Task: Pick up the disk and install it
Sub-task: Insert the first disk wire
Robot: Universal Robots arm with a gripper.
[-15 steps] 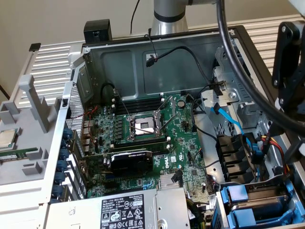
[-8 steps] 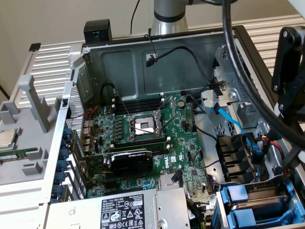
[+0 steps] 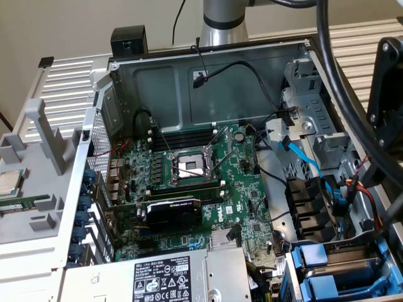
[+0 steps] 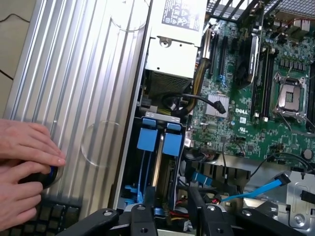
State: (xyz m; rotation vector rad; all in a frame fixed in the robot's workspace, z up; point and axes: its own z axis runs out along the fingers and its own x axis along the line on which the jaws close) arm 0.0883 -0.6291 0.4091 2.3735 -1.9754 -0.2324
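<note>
Two blue tabs (image 4: 160, 140) stand side by side at the mouth of the drive bay (image 4: 129, 162), in the corner of the open computer case just beside the power-supply box (image 4: 170, 56). I take them for the frame of the disk (image 4: 158, 164), which I read as the strip of silver metal running down between them, seated on edge in the bay. I can't make out any label from here, so that reading is a guess.

My pincer (image 4: 170, 210) hangs over the lower end of the bay with its fingers (image 4: 142, 219) apart and nothing between them.

I'd expect the disk to be stiff, dense for its size and slick on its metal faces. It would take a knock or a twist badly. The blue plastic, or the long side edges, look like the safest places to hold it.

A lot is hidden. My own fingers cover the lower end of the bay, and black and red cables (image 4: 189, 164) crowd its side towards the motherboard (image 4: 236, 98). In the exterior view the bay (image 3: 343, 270) is cut off at the picture's corner. On the ribbed counter (image 4: 74, 73), a person's hands (image 4: 27, 167) rest on something dark and round that I can't identify.
</note>
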